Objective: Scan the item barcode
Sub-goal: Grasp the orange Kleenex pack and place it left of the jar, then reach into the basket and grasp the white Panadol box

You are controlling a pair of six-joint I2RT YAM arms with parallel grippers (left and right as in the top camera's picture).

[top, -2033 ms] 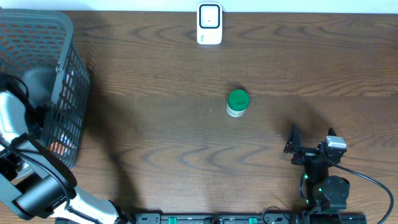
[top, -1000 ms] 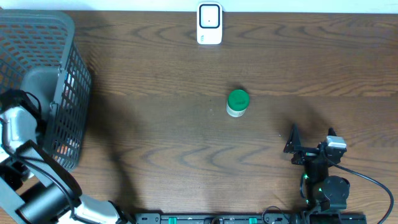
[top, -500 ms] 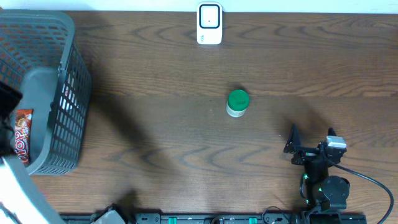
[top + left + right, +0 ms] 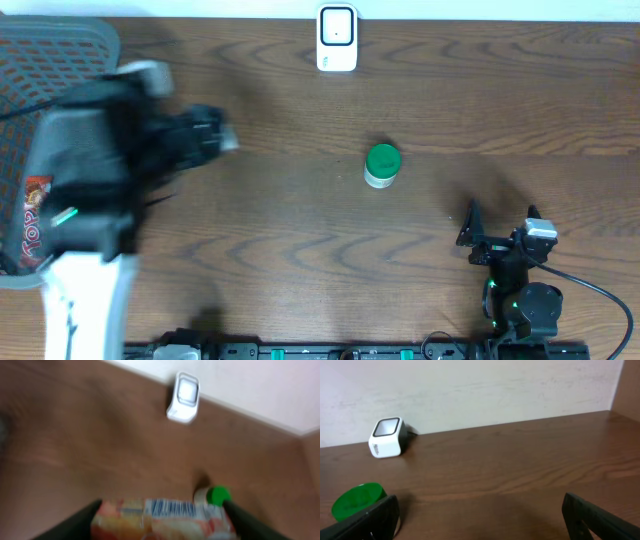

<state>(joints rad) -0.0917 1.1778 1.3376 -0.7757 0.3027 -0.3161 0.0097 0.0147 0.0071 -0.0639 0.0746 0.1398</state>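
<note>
Brown wooden table (image 4: 300, 270) before me, grey basket (image 4: 60, 30) left of the scanner (image 4: 337, 38), red packet (image 4: 35, 222) inside, left claw (image 4: 162, 506) clamping a barcoded packet (image 4: 165, 519), right claw (image 4: 500, 222) wide.

A brown wooden table (image 4: 300, 250) fills the view, with a pale wall (image 4: 495, 390) along its far edge. A small white jar with a green lid (image 4: 382, 165) stands upright near the middle of the table. At the left edge sits a grey mesh basket (image 4: 60, 40), partly hidden, and a red snack packet (image 4: 33, 218) lies inside it.
</note>
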